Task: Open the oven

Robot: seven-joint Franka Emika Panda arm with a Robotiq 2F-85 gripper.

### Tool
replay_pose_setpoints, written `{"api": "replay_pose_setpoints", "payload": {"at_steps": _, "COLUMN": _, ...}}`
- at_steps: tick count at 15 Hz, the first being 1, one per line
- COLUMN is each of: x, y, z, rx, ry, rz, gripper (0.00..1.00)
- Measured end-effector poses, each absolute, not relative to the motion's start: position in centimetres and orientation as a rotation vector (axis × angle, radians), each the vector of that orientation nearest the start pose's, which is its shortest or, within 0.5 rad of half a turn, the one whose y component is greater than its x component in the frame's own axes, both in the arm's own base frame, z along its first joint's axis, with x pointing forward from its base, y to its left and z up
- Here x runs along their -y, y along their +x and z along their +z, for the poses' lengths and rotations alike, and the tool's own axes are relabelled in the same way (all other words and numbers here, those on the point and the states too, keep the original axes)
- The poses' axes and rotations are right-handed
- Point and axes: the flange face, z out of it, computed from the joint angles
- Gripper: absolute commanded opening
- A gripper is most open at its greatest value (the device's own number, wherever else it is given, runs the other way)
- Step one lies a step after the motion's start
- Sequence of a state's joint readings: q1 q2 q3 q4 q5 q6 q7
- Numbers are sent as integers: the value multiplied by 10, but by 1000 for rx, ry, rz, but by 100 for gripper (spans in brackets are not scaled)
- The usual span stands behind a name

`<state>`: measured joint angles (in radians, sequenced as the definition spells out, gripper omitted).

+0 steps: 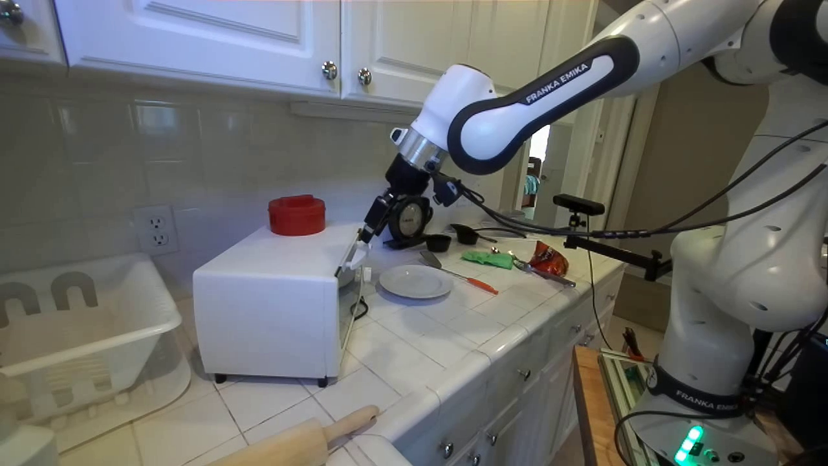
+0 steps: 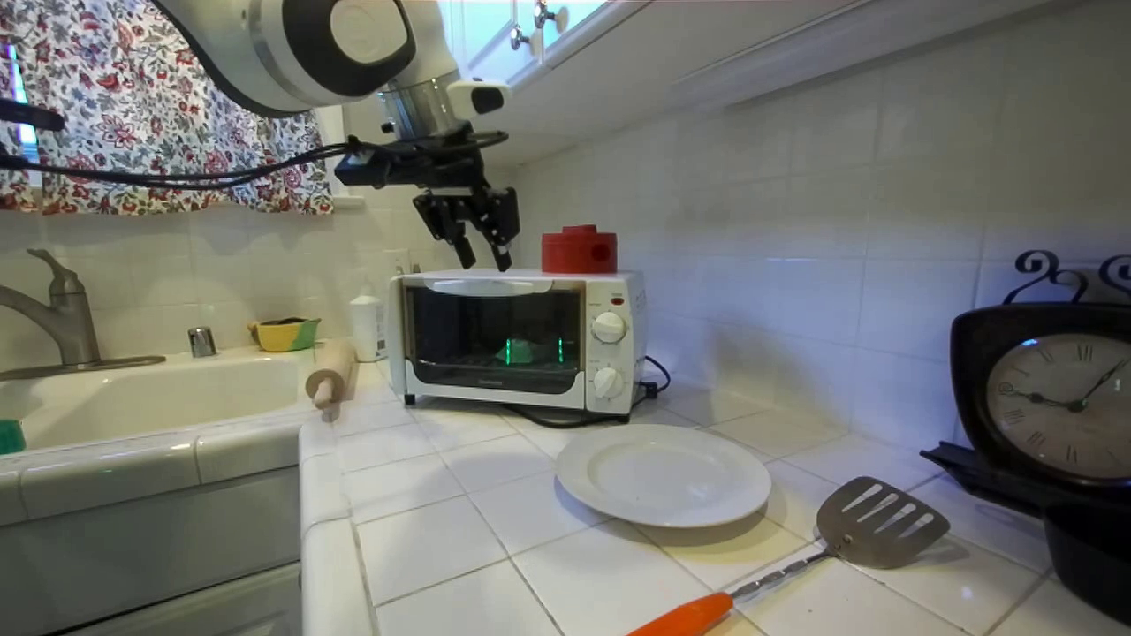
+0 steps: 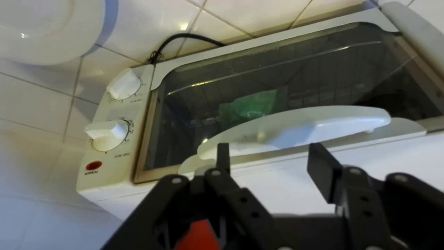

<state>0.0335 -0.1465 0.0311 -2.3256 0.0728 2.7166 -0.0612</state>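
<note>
well, my gripper (image 3: pixel 270 152) hangs just above the front edge of the toaster oven (image 1: pixel 265 327), its fingers (image 3: pixel 223 158) well apart with nothing between them; whether they touch the oven, i cannot tell. the oven stands on the tiled counter (image 2: pixel 415 530), and the white handle (image 3: pixel 295 126) lies by the fingertips, on a glass door (image 3: pixel 319 76) that looks shut.

if i come down misaligned, i judge, the tips may jab the oven's top and miss the handle; a shallow grip would slip off. pulling outward could skid the oven forward on its short feet (image 1: pixel 323 382). a stray swing might knock the red container (image 2: pixel 579 251) off the oven's top, and a door let fall could strike the white plate (image 2: pixel 663 475) in front of the oven.

as for writing: on the oven's control panel (image 3: pixel 125 110), 'power' shows upside down in the wrist view, beside a red indicator (image 3: pixel 93 165); print around the knobs (image 3: pixel 107 134) is too small to read. beyond the plate, farther out from the oven, a clock (image 2: pixel 1060 406) bears roman numerals. well away from the oven, in an exterior view, my arm (image 1: pixel 557 84) and its base (image 1: pixel 705 399) read 'franka emika'.
</note>
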Motion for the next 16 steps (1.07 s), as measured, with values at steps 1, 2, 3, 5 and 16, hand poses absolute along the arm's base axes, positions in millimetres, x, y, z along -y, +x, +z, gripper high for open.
{"api": "replay_pose_setpoints", "payload": {"at_steps": 1, "x": -32, "y": 531, "z": 458, "rx": 142, "ry": -2979, "rz": -841, "gripper": 24}}
{"api": "replay_pose_setpoints", "payload": {"at_steps": 2, "x": -32, "y": 533, "z": 457, "rx": 174, "ry": -2969, "rz": -855, "gripper": 16}}
{"api": "replay_pose_setpoints", "payload": {"at_steps": 3, "x": -33, "y": 535, "z": 457, "rx": 204, "ry": -2957, "rz": -862, "gripper": 10}}
{"api": "replay_pose_setpoints", "payload": {"at_steps": 5, "x": -33, "y": 538, "z": 458, "rx": 248, "ry": -2937, "rz": -868, "gripper": 1}}
{"api": "replay_pose_setpoints", "payload": {"at_steps": 16, "x": -22, "y": 538, "z": 455, "rx": 373, "ry": -2900, "rz": -873, "gripper": 0}}
